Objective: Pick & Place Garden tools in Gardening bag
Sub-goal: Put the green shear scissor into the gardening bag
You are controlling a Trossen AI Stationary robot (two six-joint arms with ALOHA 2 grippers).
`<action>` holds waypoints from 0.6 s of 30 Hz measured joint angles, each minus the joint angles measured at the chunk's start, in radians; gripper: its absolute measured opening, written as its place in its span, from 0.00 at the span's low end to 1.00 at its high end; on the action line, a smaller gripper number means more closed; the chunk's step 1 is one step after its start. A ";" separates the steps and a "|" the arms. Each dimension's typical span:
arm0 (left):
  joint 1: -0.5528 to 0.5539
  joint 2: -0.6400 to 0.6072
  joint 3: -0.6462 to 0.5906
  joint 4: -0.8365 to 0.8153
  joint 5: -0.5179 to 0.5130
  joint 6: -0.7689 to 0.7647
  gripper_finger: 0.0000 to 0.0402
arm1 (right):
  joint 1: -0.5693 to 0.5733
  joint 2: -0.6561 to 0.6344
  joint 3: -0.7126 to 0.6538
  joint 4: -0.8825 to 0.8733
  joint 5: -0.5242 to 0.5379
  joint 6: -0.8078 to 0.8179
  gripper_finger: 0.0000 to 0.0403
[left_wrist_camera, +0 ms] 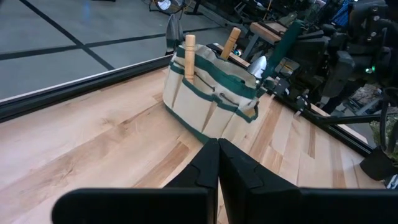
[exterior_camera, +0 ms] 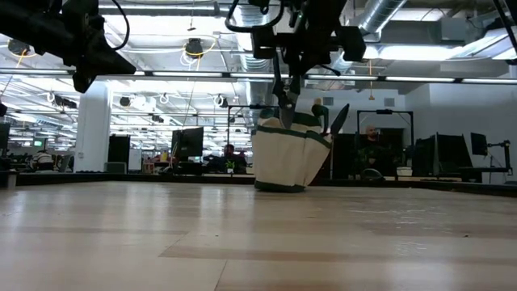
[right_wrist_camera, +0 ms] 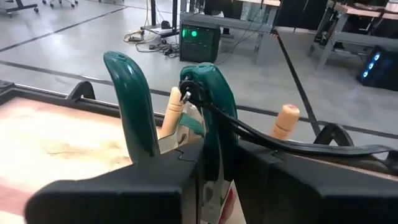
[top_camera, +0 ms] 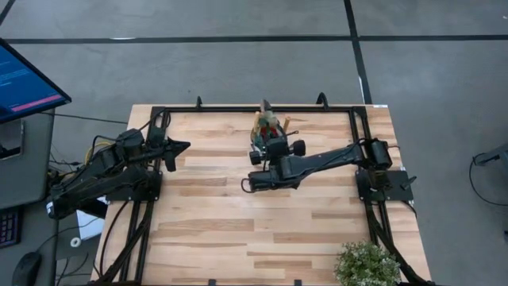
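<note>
The beige gardening bag with teal-green trim (top_camera: 268, 127) stands upright on the table at the far middle (exterior_camera: 287, 158) (left_wrist_camera: 208, 93). Two wooden trowel handles (left_wrist_camera: 189, 53) (left_wrist_camera: 231, 40) stick up out of it, and a silver blade (left_wrist_camera: 258, 65) sticks up at its right side. My right gripper (top_camera: 271, 141) hangs just above the bag (exterior_camera: 284, 95), shut on pruning shears with teal-green handles (right_wrist_camera: 211, 106). My left gripper (top_camera: 178, 147) is shut and empty, high over the table's left part (left_wrist_camera: 217, 168). My right gripper holds the shears where one teal-green handle (right_wrist_camera: 214, 152) runs up between the two fingers; the other handle (right_wrist_camera: 134, 112) passes outside one finger (right_wrist_camera: 124, 180). The fingers reach in nearly level, pointing forward. Both handles stick up above the fingers. The blades point down below the gripper.
A green leafy plant (top_camera: 367, 266) stands at the table's near right corner. A black frame rail (top_camera: 238, 109) runs along the far edge behind the bag. A monitor (top_camera: 24, 79) stands off the table's left. The wooden table top (top_camera: 238, 230) lies bare in the near middle.
</note>
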 joint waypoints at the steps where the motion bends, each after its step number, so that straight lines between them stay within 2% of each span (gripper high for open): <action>1: 0.000 0.000 0.000 0.000 0.000 0.000 0.02 | -0.004 0.000 0.000 0.017 0.000 -0.021 0.13; 5: 0.000 0.000 0.000 0.000 0.000 -0.004 0.02 | -0.010 0.032 0.001 0.123 0.010 -0.114 0.13; 9: 0.000 0.000 0.000 0.000 0.000 -0.004 0.02 | -0.006 0.081 0.004 0.184 0.003 -0.123 0.13; 18: 0.000 0.017 0.000 0.000 0.000 -0.005 0.02 | -0.015 0.119 0.002 0.172 -0.024 -0.125 0.13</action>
